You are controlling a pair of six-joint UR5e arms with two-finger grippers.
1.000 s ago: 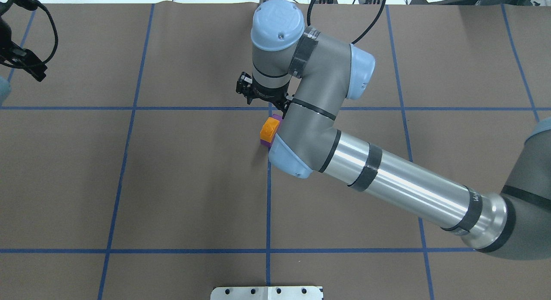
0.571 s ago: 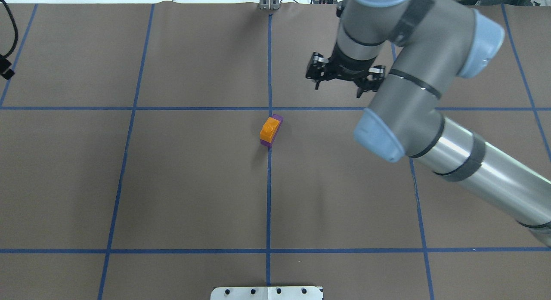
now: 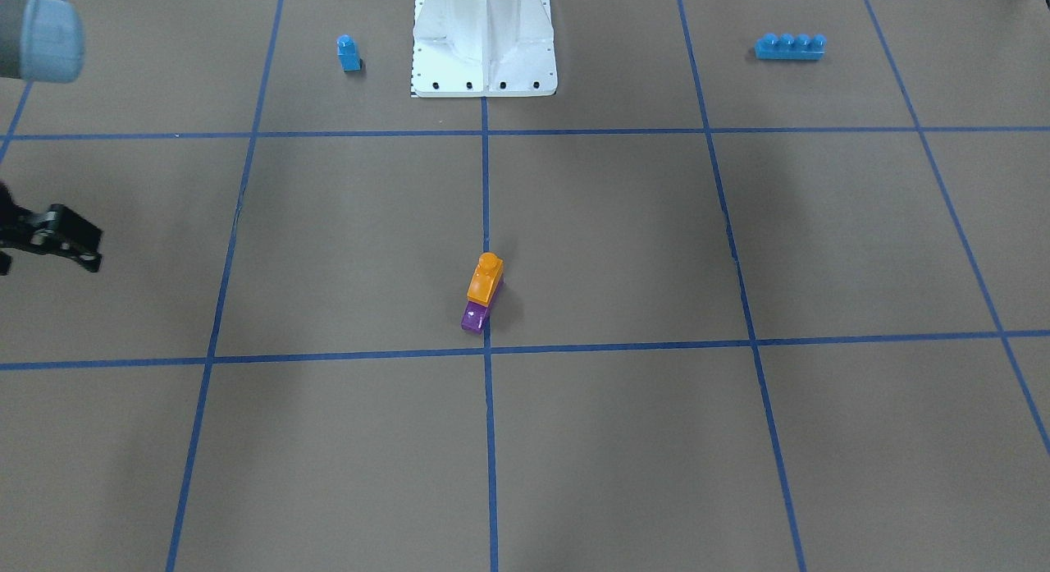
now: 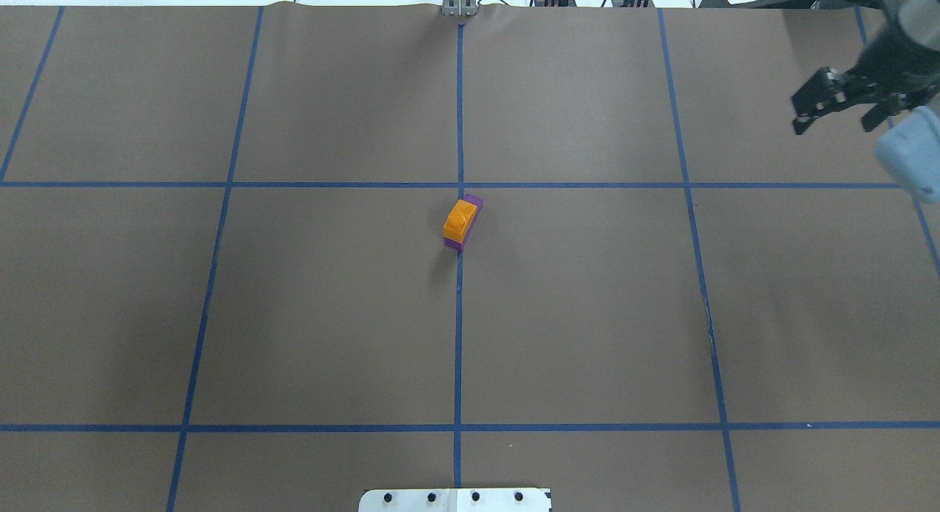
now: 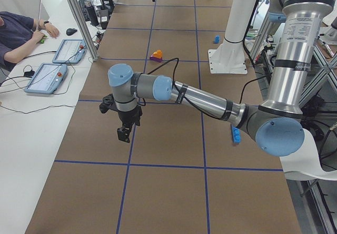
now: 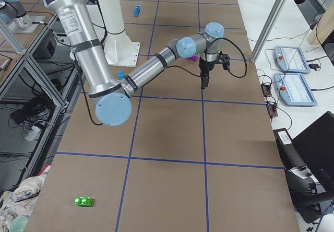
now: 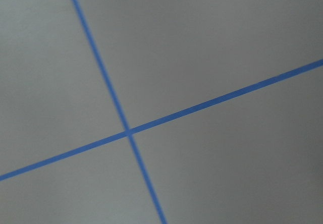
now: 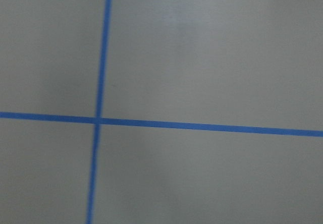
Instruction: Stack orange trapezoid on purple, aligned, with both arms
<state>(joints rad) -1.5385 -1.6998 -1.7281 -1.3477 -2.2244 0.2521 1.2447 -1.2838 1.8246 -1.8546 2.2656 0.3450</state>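
Brown table (image 4: 294, 314), blue grid: orange (image 4: 460, 220) sits on purple (image 3: 473, 318) at centre. Both likely light, stiff, slick; pinch across the flat long sides. Right gripper (image 4: 837, 123) hangs far right, spread, empty; left gripper (image 5: 124, 134): spread, empty.

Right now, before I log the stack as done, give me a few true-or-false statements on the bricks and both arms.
1. The orange trapezoid sits on the purple brick. True.
2. The right arm's jaws grip the stack. False: the right arm is out over bare table, its jaws open and empty.
3. A blue four-stud brick lies apart from the stack. True.
4. The small blue brick rests on the orange one. False: it stands alone beside the white base.
5. The left arm hangs over the stack. False: the left arm is over bare table, well short of it.
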